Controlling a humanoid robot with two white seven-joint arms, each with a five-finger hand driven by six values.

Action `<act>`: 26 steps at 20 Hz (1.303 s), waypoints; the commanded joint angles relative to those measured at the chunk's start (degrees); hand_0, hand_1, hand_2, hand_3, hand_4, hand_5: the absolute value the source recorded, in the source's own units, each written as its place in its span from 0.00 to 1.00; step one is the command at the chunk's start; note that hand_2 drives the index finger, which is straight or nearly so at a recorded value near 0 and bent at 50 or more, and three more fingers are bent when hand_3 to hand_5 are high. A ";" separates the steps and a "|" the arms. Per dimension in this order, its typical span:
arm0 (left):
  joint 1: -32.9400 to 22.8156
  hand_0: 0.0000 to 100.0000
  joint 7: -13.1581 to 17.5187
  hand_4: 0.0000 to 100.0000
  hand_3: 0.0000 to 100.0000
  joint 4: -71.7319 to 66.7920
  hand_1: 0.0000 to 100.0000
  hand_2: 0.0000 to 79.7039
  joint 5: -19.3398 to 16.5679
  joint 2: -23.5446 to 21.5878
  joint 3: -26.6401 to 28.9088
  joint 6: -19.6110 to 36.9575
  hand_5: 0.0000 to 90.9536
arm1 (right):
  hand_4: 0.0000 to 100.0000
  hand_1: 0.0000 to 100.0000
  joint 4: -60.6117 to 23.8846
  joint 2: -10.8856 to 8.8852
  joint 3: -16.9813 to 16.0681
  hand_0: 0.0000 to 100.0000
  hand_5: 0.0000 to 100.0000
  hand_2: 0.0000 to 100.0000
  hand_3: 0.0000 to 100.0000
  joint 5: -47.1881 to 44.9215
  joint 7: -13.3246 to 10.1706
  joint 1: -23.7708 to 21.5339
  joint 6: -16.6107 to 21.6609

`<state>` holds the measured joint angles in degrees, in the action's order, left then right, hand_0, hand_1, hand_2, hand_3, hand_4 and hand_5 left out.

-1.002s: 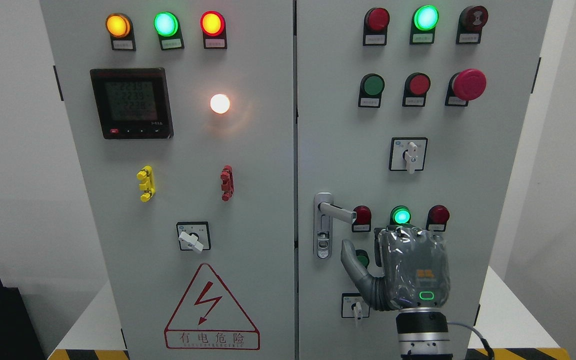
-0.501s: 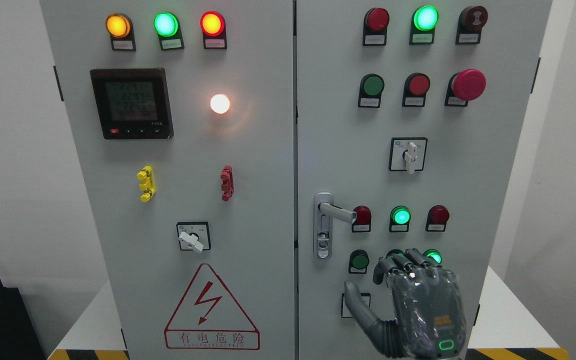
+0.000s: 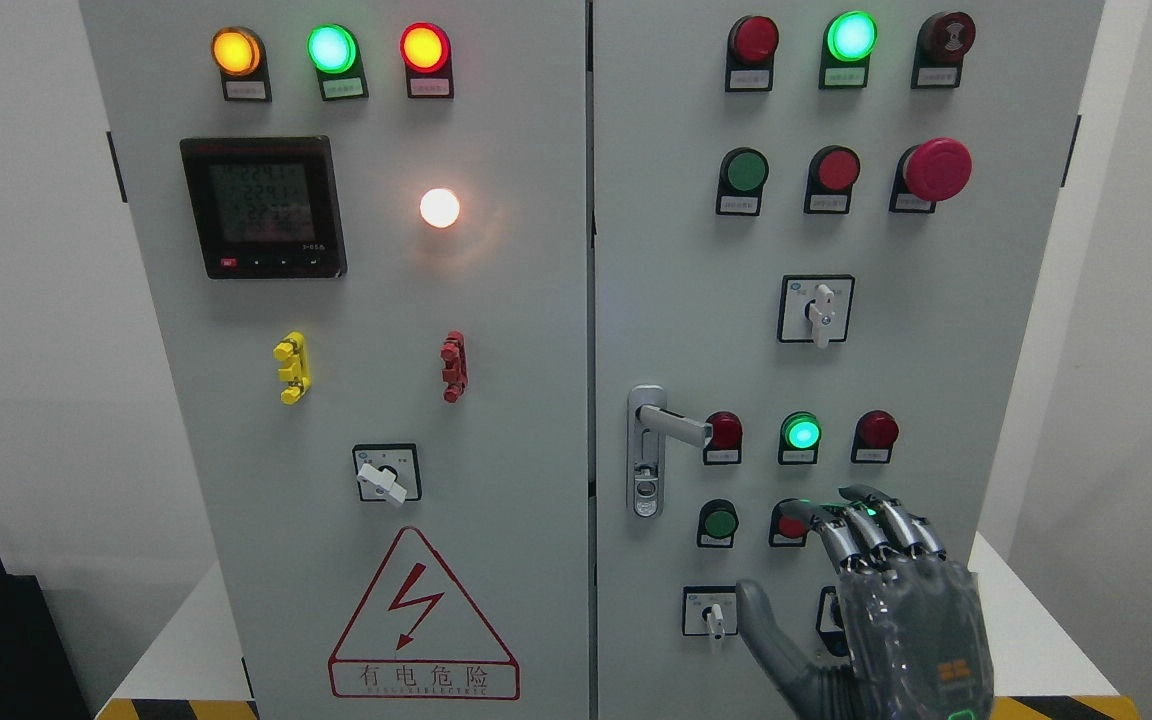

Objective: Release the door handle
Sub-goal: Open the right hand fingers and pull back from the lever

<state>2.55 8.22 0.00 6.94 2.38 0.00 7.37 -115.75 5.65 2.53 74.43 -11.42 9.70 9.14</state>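
Note:
The silver lever door handle (image 3: 671,422) sits on its lock plate (image 3: 646,450) at the left edge of the right cabinet door, pointing right and level. My right hand (image 3: 876,590) hangs well below and to the right of the handle, apart from it, with its back toward the camera. Its fingers (image 3: 871,525) are spread and relaxed, the thumb (image 3: 766,625) sticks out to the left, and it holds nothing. The left arm does not show.
A grey two-door control cabinet (image 3: 496,400) fills the view, with lit indicator lamps, push buttons, rotary switches (image 3: 816,308), a red emergency stop (image 3: 936,168) and a meter (image 3: 263,205). White table edges with yellow-black tape show at the bottom corners.
My right hand has moved to the right, away from the handle, and its fingers have straightened out. The handle stayed level.

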 commanded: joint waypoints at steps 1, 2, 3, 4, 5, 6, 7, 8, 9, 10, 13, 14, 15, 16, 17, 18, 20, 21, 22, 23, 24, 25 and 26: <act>0.00 0.12 -0.04 0.00 0.00 -0.97 0.39 0.00 0.00 -0.01 0.62 -0.34 0.00 | 0.00 0.14 -2.72 1.38 -1.39 0.39 0.00 0.00 0.02 -0.96 0.17 -0.82 1.32; 0.00 0.12 -0.04 0.00 0.00 -0.97 0.39 0.00 0.00 -0.01 0.62 -0.34 0.00 | 0.00 0.14 -2.90 1.38 -1.39 0.39 0.00 0.00 0.02 -0.96 0.17 -0.91 1.32; 0.00 0.12 -0.04 0.00 0.00 -0.97 0.39 0.00 0.00 -0.01 0.62 -0.42 0.00 | 0.00 0.14 -3.07 1.38 -1.39 0.39 0.00 0.00 0.02 -0.96 0.17 -0.91 1.32; 0.00 0.12 -0.04 0.00 0.00 -0.97 0.39 0.00 0.00 -0.01 0.62 -0.42 0.00 | 0.00 0.14 -3.33 1.38 -1.39 0.39 0.00 0.00 0.03 -0.96 0.17 -1.00 1.41; 0.00 0.12 -0.04 0.00 0.00 -0.97 0.39 0.00 0.00 -0.01 0.62 -0.42 0.00 | 0.00 0.14 -3.42 1.47 -1.39 0.39 0.00 0.00 0.03 -0.96 0.17 -1.18 1.41; 0.00 0.12 -0.04 0.00 0.00 -0.97 0.39 0.00 0.00 -0.01 0.62 -0.42 0.00 | 0.00 0.14 -3.42 1.56 -1.39 0.39 0.00 0.01 0.03 -1.04 0.17 -1.44 1.41; 0.00 0.12 -0.04 0.00 0.00 -0.97 0.39 0.00 0.00 -0.01 0.62 -0.42 0.00 | 0.00 0.15 -3.42 1.65 -1.39 0.38 0.00 0.01 0.03 -1.05 0.17 -1.44 1.41; 0.00 0.12 -0.04 0.00 0.00 -0.97 0.39 0.00 0.00 -0.01 0.62 -0.34 0.00 | 0.00 0.15 -3.42 1.73 -1.39 0.38 0.00 0.01 0.03 -0.96 0.17 -1.44 1.41; 0.00 0.12 -0.04 0.00 0.00 -0.97 0.39 0.00 0.00 -0.01 0.62 -0.34 0.00 | 0.00 0.15 -3.42 2.00 -1.39 0.38 0.00 0.01 0.03 -1.04 0.17 -1.44 1.41; 0.00 0.12 -0.04 0.00 0.00 -0.97 0.39 0.00 0.00 -0.01 0.62 -0.42 0.00 | 0.00 0.15 -3.42 2.09 -1.39 0.38 0.00 0.01 0.04 -0.96 0.17 -1.44 1.41; 0.00 0.12 -0.04 0.00 0.00 -0.97 0.39 0.00 0.00 -0.01 0.62 -0.42 0.00 | 0.00 0.16 -3.42 2.17 -1.39 0.38 0.00 0.02 0.04 -0.96 0.17 -1.53 1.41; 0.00 0.12 -0.04 0.00 0.00 -0.97 0.39 0.00 0.00 -0.01 0.62 -0.42 0.00 | 0.00 0.16 -3.42 2.26 -1.39 0.38 0.00 0.02 0.04 -0.96 0.17 -1.53 1.41; 0.00 0.12 -0.04 0.00 0.00 -0.97 0.39 0.00 0.00 -0.01 0.62 -0.42 0.00 | 0.00 0.16 -3.42 2.44 -1.39 0.37 0.00 0.02 0.05 -0.96 0.17 -1.53 1.41; 0.00 0.12 -0.04 0.00 0.00 -0.97 0.39 0.00 0.00 -0.01 0.62 -0.42 0.00 | 0.00 0.16 -3.42 2.44 -1.39 0.37 0.00 0.02 0.05 -0.96 0.17 -1.53 1.41; 0.00 0.12 -0.04 0.00 0.00 -0.97 0.39 0.00 0.00 -0.01 0.62 -0.34 0.00 | 0.00 0.16 -3.42 2.44 -1.39 0.37 0.00 0.02 0.05 -0.96 0.17 -1.53 1.41; 0.00 0.12 -0.04 0.00 0.00 -0.97 0.39 0.00 0.00 -0.01 0.62 -0.42 0.00 | 0.00 0.17 -3.51 2.44 -1.39 0.37 0.00 0.02 0.05 -0.96 0.17 -1.53 1.41; 0.00 0.12 -0.04 0.00 0.00 -0.97 0.39 0.00 0.00 -0.01 0.62 -0.42 0.00 | 0.00 0.17 -3.69 2.44 -1.39 0.37 0.00 0.03 0.05 -0.96 0.17 -1.53 1.41; 0.00 0.12 -0.04 0.00 0.00 -0.97 0.39 0.00 0.00 -0.01 0.62 -0.42 0.00 | 0.00 0.17 -3.69 2.52 -1.39 0.37 0.00 0.03 0.05 -0.96 0.17 -1.53 1.41; 0.00 0.12 -0.04 0.00 0.00 -0.97 0.39 0.00 0.00 -0.01 0.62 -0.42 0.00 | 0.00 0.17 -3.69 2.53 -1.39 0.37 0.00 0.03 0.05 -0.96 0.17 -1.53 1.41; 0.00 0.12 -0.04 0.00 0.00 -0.97 0.39 0.00 0.00 -0.01 0.62 -0.42 0.00 | 0.00 0.17 -3.69 2.53 -1.39 0.37 0.00 0.03 0.06 -0.96 0.17 -1.62 1.41; 0.00 0.12 -0.04 0.00 0.00 -0.97 0.39 0.00 0.00 -0.01 0.62 -0.34 0.00 | 0.00 0.17 -3.69 2.53 -1.39 0.38 0.00 0.03 0.06 -0.96 0.08 -1.79 1.41; 0.00 0.12 -0.04 0.00 0.00 -0.97 0.39 0.00 0.00 -0.01 0.62 -0.42 0.00 | 0.00 0.17 -3.69 2.53 -1.39 0.38 0.00 0.03 0.06 -0.96 0.08 -1.88 1.41; 0.00 0.12 -0.04 0.00 0.00 -0.97 0.39 0.00 0.00 -0.01 0.62 -0.42 0.00 | 0.00 0.17 -3.69 2.53 -1.39 0.38 0.00 0.03 0.06 -0.96 0.08 -1.88 1.41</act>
<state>2.55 8.22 0.00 6.94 2.37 0.00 6.97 -118.96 7.76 0.24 73.49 -11.26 8.07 10.52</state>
